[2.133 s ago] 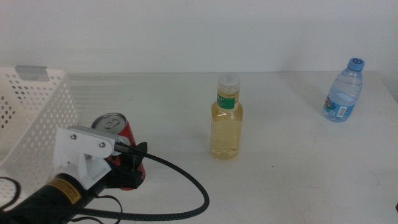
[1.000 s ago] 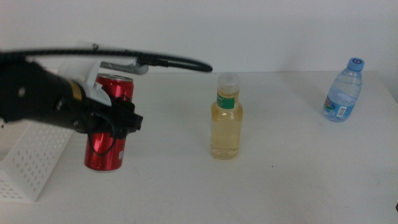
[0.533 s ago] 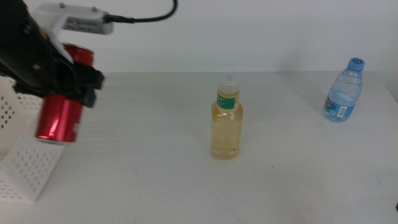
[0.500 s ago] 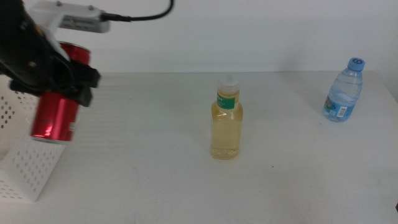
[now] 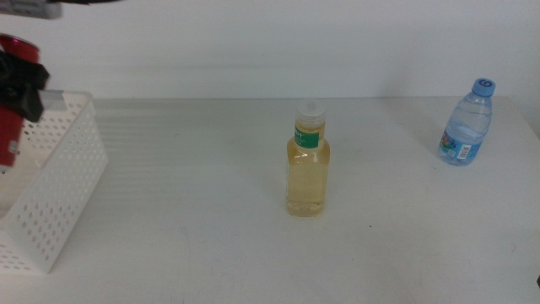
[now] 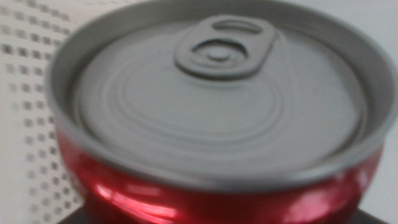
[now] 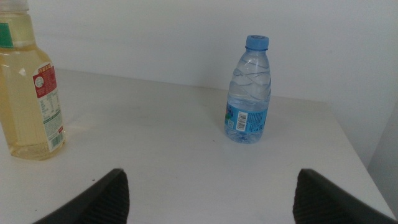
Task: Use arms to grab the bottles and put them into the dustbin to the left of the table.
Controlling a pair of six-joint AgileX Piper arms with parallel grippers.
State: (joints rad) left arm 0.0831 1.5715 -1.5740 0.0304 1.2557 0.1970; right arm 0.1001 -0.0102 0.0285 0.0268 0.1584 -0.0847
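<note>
My left gripper is shut on the red soda can and holds it in the air at the far left edge, over the white perforated dustbin. In the left wrist view the can fills the picture, with the dustbin's holed wall beside it. The clear bottle of yellowish liquid stands upright mid-table. The small blue-capped water bottle stands at the far right. My right gripper is open and empty, low over the table, facing the water bottle and the yellow bottle.
The white tabletop stretches between the dustbin and the bottles. A white wall runs behind the table. The table's right edge lies just past the water bottle.
My left gripper lifted the red can off the table and carried it up and left to above the dustbin. The two bottles have not moved.
</note>
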